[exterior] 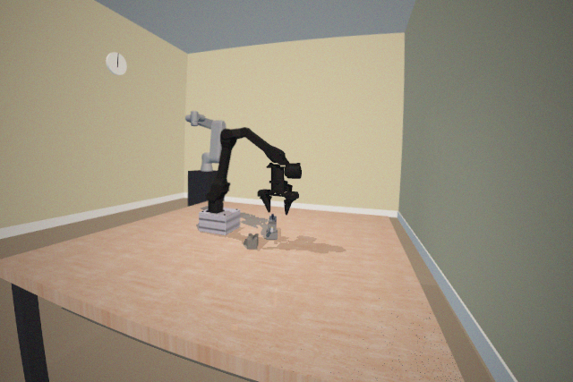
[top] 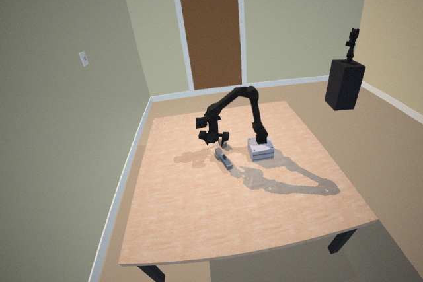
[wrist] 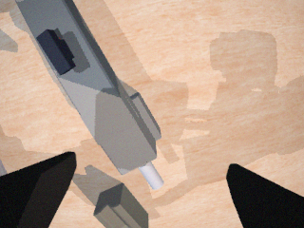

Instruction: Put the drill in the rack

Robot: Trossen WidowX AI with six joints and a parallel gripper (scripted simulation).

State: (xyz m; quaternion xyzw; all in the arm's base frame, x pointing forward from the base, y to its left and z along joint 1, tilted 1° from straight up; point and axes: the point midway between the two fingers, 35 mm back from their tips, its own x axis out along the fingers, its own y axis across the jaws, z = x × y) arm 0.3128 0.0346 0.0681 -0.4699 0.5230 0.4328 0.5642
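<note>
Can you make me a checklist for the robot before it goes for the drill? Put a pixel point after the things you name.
1. Hand (top: pixel 215 143) (exterior: pixel 277 212) (wrist: pixel 152 166) open: ok, fingers wide apart with nothing between them.
2. Drill end within sight: ok, the pale drill (exterior: pixel 270 231) (wrist: pixel 152 177) pokes out of the grey block (top: pixel 229 164) (exterior: pixel 271 236) (wrist: pixel 125 128).
3. Hand low enough to grab: not ok, it hovers above the block.
4. Hand off the key (top: pixel 224 156) (exterior: pixel 273 216) (wrist: pixel 56 52): ok, not touching it.
5. Drill unstuck: cannot tell by looking.
6. Rack (top: pixel 221 142) (exterior: pixel 252 241) (wrist: pixel 123 209) ready: ok, no drill lies in it.
</note>
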